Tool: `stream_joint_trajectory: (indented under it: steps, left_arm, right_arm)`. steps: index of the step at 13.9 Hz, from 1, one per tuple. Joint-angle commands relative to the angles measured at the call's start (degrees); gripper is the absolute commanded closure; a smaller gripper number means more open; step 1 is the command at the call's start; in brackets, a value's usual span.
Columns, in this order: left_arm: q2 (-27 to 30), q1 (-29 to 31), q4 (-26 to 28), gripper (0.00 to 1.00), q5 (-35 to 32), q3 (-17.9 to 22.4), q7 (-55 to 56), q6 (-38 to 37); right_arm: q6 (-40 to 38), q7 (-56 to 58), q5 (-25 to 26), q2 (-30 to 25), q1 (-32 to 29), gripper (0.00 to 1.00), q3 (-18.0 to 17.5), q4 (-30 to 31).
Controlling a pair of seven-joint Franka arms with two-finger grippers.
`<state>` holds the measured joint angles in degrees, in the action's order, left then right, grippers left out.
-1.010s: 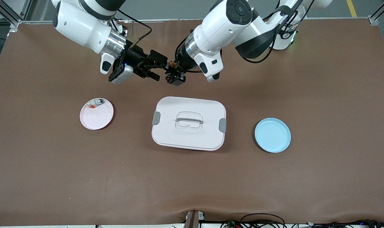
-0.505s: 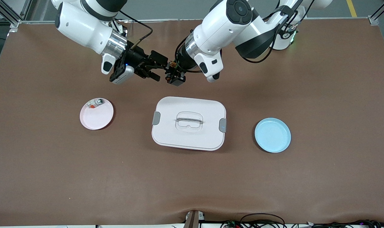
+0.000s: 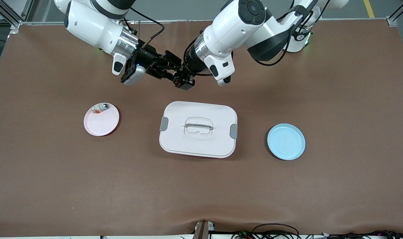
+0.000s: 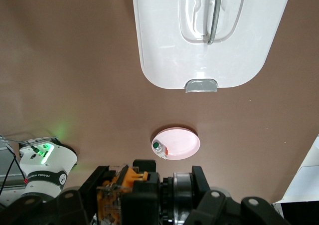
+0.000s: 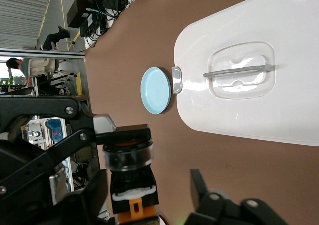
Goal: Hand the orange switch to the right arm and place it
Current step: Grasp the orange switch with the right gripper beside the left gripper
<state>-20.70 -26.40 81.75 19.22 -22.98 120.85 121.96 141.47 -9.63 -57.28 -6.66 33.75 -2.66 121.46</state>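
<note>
Both grippers meet: left gripper [image 3: 180, 79] clamps black, orange-marked orange switch [image 3: 178, 78]; right gripper [image 3: 168, 70] spread.

Even, bright overhead light; front view sharp throughout. Soft, short shadows under the white lidded box [image 3: 198, 129] and both arms on the brown table [image 3: 337, 99]. Glare streaks on the box lid in the right wrist view. Near gripper parts in both wrist views dark, slightly soft.
</note>
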Motion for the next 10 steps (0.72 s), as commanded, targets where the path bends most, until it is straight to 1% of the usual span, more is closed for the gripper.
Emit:
stream_joint_trajectory:
  steps: [1,2,3,8,9,10]
  left_arm:
    - [0.66,-0.06,-0.09,0.60,-1.20,0.04,1.58,0.21]
    - [0.66,-0.06,-0.09,0.60,-1.20,0.04,1.58,0.21]
    - [0.66,-0.06,-0.09,0.60,-1.20,0.04,1.58,0.21]
    - [0.66,-0.06,-0.01,0.55,-1.29,0.04,1.32,0.21]
    - [0.66,0.12,-0.01,0.47,-1.29,0.13,0.88,0.21]
    - [0.66,0.21,-0.01,0.34,-1.55,0.13,0.79,0.21]
  right_arm:
    - [0.30,0.84,-1.70,-1.78,0.44,0.70,0.28,1.06]
    - [0.21,0.84,-1.70,-1.78,0.36,0.91,0.28,0.80]
    - [0.21,0.75,-1.70,-1.78,0.36,1.00,0.28,0.54]
    - [0.21,-0.57,-1.70,-1.52,0.44,1.00,0.28,0.27]
    - [0.21,-0.57,-1.70,-1.43,0.44,1.00,0.28,0.18]
    - [0.21,-0.48,-1.70,-1.43,0.44,1.00,0.28,-0.08]
